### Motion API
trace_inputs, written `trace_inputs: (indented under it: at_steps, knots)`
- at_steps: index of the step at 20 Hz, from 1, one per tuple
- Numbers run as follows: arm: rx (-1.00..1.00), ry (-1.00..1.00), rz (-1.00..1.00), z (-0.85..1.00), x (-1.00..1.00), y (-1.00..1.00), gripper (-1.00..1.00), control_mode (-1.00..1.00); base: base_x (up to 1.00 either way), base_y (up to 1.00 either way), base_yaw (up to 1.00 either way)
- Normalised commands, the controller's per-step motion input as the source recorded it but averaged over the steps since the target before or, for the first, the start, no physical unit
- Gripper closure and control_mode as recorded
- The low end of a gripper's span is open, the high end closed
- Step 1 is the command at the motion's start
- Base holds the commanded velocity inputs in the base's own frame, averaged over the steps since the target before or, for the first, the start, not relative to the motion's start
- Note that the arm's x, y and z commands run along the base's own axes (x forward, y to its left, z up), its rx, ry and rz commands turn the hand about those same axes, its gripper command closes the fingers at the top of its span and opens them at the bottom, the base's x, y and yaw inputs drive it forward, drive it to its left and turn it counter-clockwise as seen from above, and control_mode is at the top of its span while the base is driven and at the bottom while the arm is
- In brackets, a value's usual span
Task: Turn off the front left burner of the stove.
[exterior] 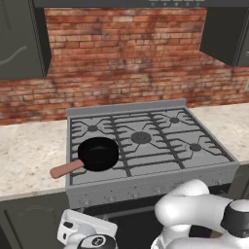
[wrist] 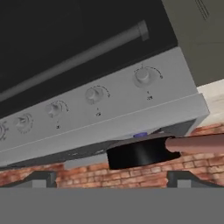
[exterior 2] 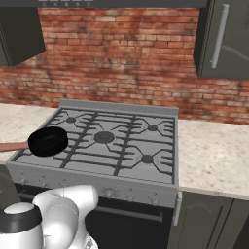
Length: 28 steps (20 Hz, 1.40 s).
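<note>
The stove point(exterior: 146, 186) point(exterior 2: 99, 188) is a wide grey gas range against a brick wall. A black frying pan point(exterior: 98, 153) point(exterior 2: 47, 140) with a reddish handle sits over the front left burner and hides it. The hand view is upside down. There the pan point(wrist: 140, 153) shows with a small bluish glow at its base. My gripper point(wrist: 111, 180) is open, its fingertips point(wrist: 43, 179) wide apart and empty. It faces the stove's front panel point(wrist: 109, 114) and its row of knobs from a short distance. The knob at the panel's left end point(wrist: 142, 75) is nearest the pan's side.
Other knobs point(wrist: 92, 94) point(wrist: 54, 109) run along the panel. The oven door's bar handle point(wrist: 78, 54) lies beyond them in the hand view. Beige counters point(exterior: 29, 155) point(exterior 2: 214, 155) flank the stove. Dark wall cabinets point(exterior: 22, 39) point(exterior 2: 223, 39) hang overhead. My white hand point(exterior: 83, 232) hangs low before the oven door.
</note>
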Motion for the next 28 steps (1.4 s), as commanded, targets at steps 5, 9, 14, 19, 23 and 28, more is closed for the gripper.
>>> trace_inputs:
  at_steps: [5, 9, 14, 19, 23, 28]
  knots:
    - [0.00, -0.01, 0.01, -0.24, 0.30, -0.13, -1.00, -1.00, 0.00, 0.00, 0.00]
    - [-0.01, 0.00, 0.04, -0.31, 0.35, -0.08, -1.00, -1.00, 0.00, 0.00, 0.00]
    - [-0.07, -0.01, 0.05, -0.25, 0.28, 0.00, -1.00, -1.00, 0.00, 0.00, 0.00]
    - [-0.13, -0.02, 0.05, -0.20, 0.14, 0.00, -1.00, -1.00, 0.00, 0.00, 0.00]
    - [-0.13, -0.04, 0.05, -0.20, 0.18, 0.00, -1.00, -1.00, 0.00, 0.00, 0.00]
    - [-0.04, -0.05, 0.06, -0.20, 0.19, 0.00, -1.00, -1.00, 0.00, 0.00, 0.00]
